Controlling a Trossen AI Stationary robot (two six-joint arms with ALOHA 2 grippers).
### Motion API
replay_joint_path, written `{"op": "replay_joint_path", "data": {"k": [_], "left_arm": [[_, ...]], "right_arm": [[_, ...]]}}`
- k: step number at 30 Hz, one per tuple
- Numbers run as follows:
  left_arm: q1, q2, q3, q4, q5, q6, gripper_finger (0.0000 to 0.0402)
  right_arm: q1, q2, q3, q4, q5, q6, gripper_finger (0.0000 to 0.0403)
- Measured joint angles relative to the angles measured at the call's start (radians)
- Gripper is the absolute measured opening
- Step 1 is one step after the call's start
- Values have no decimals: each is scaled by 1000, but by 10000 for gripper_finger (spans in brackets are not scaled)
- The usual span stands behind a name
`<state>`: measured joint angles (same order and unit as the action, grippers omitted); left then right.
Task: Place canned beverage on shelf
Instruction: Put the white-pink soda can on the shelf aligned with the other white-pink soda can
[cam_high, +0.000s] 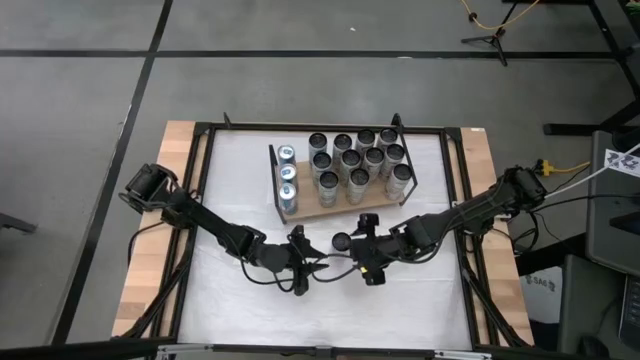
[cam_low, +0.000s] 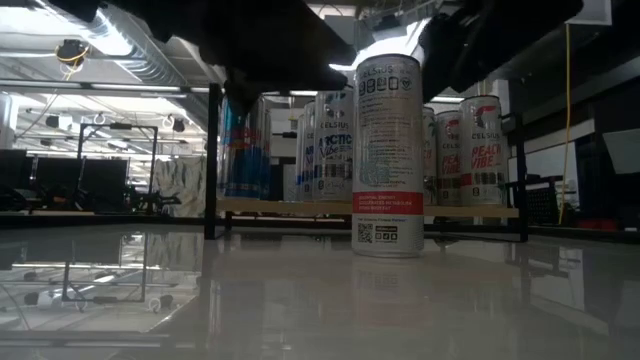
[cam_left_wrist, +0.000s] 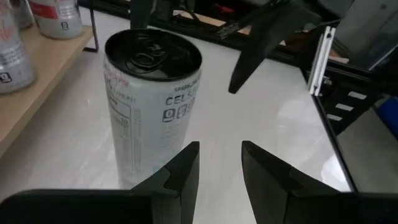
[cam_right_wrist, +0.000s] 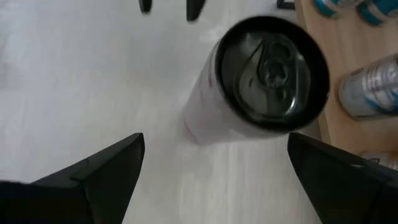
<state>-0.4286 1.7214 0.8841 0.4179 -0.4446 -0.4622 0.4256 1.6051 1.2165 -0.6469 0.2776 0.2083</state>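
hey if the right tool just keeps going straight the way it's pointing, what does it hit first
Most likely the lone white can standing upright on the table in front of the shelf. The right tool is wide open, with the can centred ahead between its fingers. Exact depth is hard to judge, but nothing shows in between.

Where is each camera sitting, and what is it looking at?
High view: above the table, looking straight down; both arms, the shelf.
Low view: at tabletop height, looking level at the standing can; dark arm parts overhead.
Left wrist view: on the left arm, facing that can; the left gripper, narrowly parted.
Right wrist view: on the right arm, above the can; the right gripper, wide open.
All share the can.
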Motion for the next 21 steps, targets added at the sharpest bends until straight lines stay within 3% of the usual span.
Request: {"op": "replay_joint_path", "data": {"k": [6, 21], "left_arm": [[10, 0, 0, 4, -22, 1, 112], [59, 0, 0, -2, -50, 2, 112]], "right_arm": [[-2, 0, 0, 44, -10, -49, 390], [0, -3, 0, 36, -152, -47, 390]]}}
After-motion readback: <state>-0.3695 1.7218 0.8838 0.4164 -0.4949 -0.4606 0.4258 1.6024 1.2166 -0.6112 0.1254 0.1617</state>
